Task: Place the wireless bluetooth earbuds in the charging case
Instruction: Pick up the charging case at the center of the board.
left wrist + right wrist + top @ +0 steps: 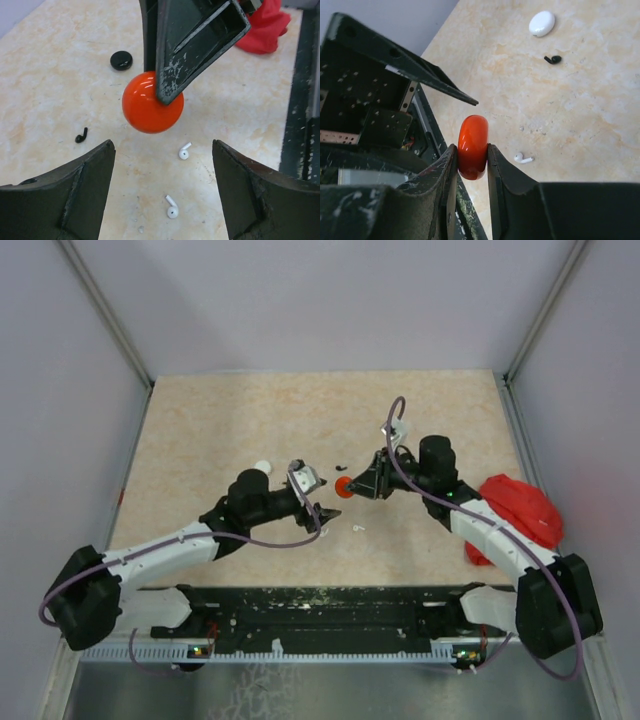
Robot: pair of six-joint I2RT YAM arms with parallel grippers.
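1. Two white earbuds lie loose on the table, around its middle and a little toward the near edge. In the left wrist view they sit between and just ahead of the fingers of my left tool, touching neither finger and a little apart from each other.
2. A black earbud lies on its own to the left in that view, beside the left finger and clear of it.
3. The round orange charging case is at the tip of my right tool, just beyond the white earbuds. It appears to be lifted off the table.
4. A black case and a white case rest farther toward the far edge, well apart from each other.
5. A red cloth is bunched near the right edge.
6. Right tool: nearly closed, with its two fingers pinching the orange charging case on its flat faces, so the case lies roughly flat between them.
7. Left tool: jaws spread wide, gripping nothing and touching nothing that I can see.
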